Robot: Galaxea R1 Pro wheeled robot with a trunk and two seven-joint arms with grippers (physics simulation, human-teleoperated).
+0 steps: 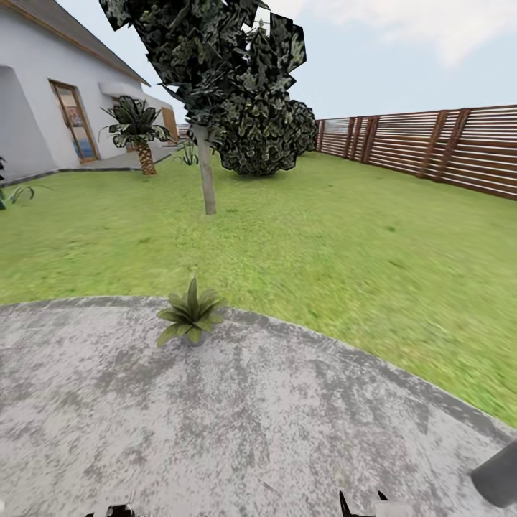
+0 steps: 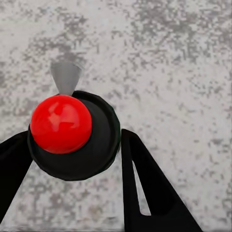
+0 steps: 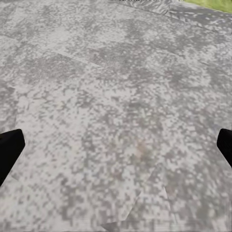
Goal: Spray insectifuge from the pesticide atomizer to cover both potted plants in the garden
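My left gripper (image 2: 76,137) is shut on the pesticide atomizer (image 2: 99,145), seen end-on over the paving. It shows as a round dark body with a red ball top and a grey cone nozzle, and a black finger (image 2: 145,183) presses each side. One potted plant (image 1: 190,314), a low rosette of olive leaves, stands at the paving's far edge, ahead and slightly left. My right gripper (image 3: 116,150) is open above bare stone, its dark fingertips far apart. Both grippers' tips peek in at the head view's lower edge, left (image 1: 118,511) and right (image 1: 361,505).
Grey stone paving (image 1: 251,431) lies under me, with lawn (image 1: 323,237) beyond it. A thin-trunked tree (image 1: 207,179) and a big dark bush (image 1: 262,136) stand further off. A slatted wooden fence (image 1: 445,147) runs along the right, and a white house (image 1: 43,108) and a palm (image 1: 140,133) are at left.
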